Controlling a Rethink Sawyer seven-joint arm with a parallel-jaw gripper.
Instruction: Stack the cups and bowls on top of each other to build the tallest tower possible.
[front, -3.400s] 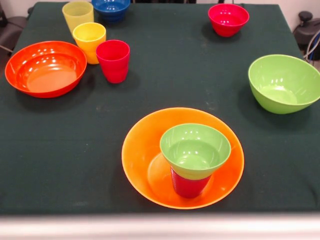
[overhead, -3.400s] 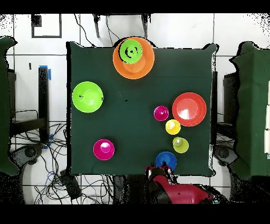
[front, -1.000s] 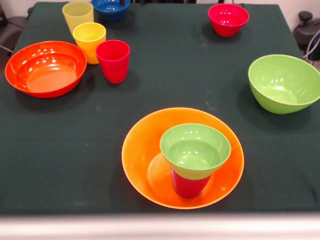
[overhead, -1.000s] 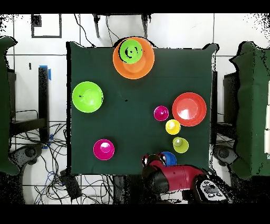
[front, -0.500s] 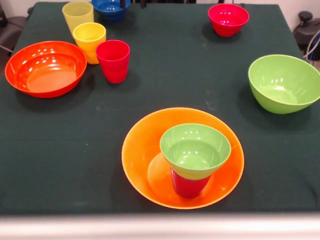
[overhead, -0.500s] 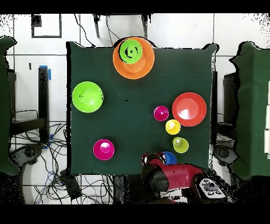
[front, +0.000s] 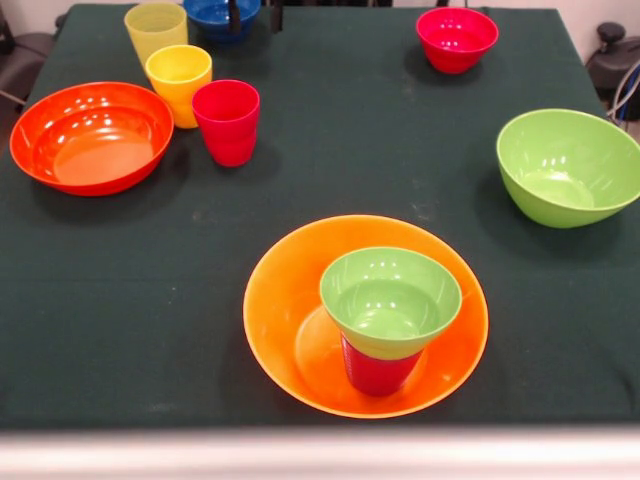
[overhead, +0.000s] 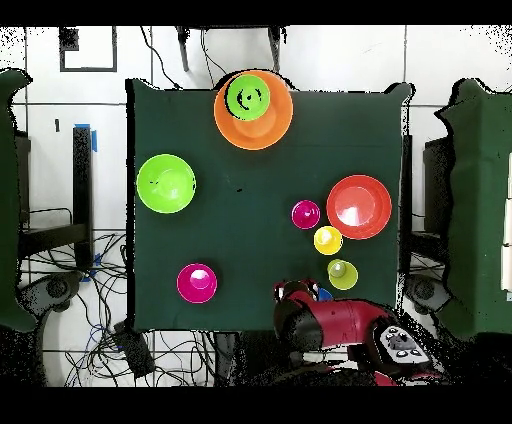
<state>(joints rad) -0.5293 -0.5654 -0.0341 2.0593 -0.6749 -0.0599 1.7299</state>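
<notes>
Near the table's front stands the tower: a large yellow-orange bowl (front: 280, 300) (overhead: 275, 125) holds a reddish cup (front: 378, 372), and a small green bowl (front: 390, 300) (overhead: 247, 97) rests on that cup. At the far left a pale yellow cup (front: 155, 30), a yellow-orange cup (front: 178, 82) and a red-pink cup (front: 227, 120) stand in a row. Only the tips of my gripper (front: 253, 12) (overhead: 293, 292) show, open, astride the right rim of the small blue bowl (front: 215, 15) (overhead: 323, 295). The arm hides most of that bowl from above.
A wide orange-red bowl (front: 90, 135) (overhead: 359, 206) sits beside the cups. A small red-pink bowl (front: 456, 38) (overhead: 197, 282) is at the far right, and a large green bowl (front: 568, 165) (overhead: 166, 183) is at the right edge.
The arm has swung in over the table edge and now covers more of the blue bowl. The fingertips have come lower in the front view. No cup or bowl moved.
</notes>
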